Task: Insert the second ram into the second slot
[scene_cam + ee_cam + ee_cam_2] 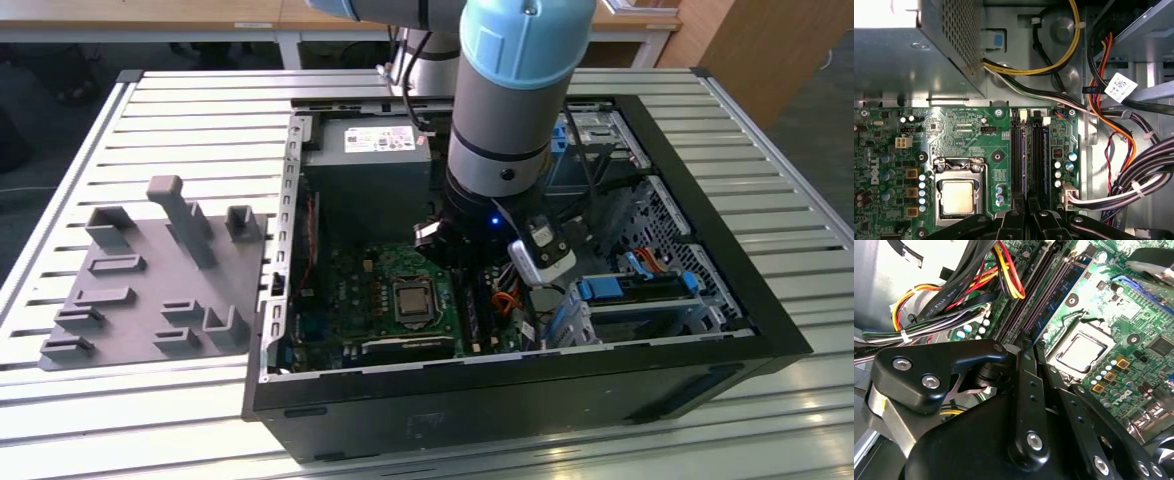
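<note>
Open computer case on slatted bench, arm lowered over the memory slots

Surface and room: we note a slatted metal table (160,110) carrying a black computer case (534,400) lying open side up, and to the exterior view's left of it a grey fixture plate (147,290) with upright blocks. Wooden desks stand behind the bench.

Inside the case: we list a green motherboard (387,300) with its processor socket (958,195), a grey power supply (367,175), bundled cables (1114,115) and a blue drive clip (617,290).

End effector: the arm (514,110) reaches down into the case. In both wrist views we see the gripper (1025,216) with its black fingers (1030,390) drawn narrow, nearly together, directly over the memory slots (1029,155). Whether they pinch anything we cannot tell.

Task item: the second ram (1061,297), a thin blue stick, lies along a slot beside the black ones, just ahead of the fingertips; in the first wrist view it shows as a blue strip (1024,160) between the dark slots.

View differences: the exterior view alone gives the table and fixture plate; the wrist views give the slots close up
</note>
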`<state>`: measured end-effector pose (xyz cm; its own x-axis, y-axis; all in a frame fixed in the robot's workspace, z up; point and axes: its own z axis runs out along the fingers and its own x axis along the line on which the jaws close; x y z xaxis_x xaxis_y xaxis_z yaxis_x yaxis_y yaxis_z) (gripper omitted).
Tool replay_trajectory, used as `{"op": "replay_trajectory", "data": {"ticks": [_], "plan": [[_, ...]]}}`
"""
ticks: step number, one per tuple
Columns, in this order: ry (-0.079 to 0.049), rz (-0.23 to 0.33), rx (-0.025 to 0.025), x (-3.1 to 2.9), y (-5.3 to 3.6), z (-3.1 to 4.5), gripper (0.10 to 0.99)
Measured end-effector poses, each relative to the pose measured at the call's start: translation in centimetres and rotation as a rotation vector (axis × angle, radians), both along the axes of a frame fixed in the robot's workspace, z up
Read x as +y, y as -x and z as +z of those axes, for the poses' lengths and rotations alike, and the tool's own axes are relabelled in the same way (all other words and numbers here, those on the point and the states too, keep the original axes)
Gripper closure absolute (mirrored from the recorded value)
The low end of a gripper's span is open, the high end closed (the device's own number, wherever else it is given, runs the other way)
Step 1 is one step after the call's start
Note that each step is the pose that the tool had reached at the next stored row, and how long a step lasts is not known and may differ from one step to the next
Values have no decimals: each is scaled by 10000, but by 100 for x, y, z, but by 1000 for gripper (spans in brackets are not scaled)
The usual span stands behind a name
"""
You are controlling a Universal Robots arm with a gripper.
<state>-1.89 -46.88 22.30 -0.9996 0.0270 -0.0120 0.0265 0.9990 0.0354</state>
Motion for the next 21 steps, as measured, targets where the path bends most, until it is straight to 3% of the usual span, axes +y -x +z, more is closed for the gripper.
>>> {"op": "replay_trajectory", "data": {"ticks": [21], "plan": [[3,0,1,23,-15,-77,949]]}}
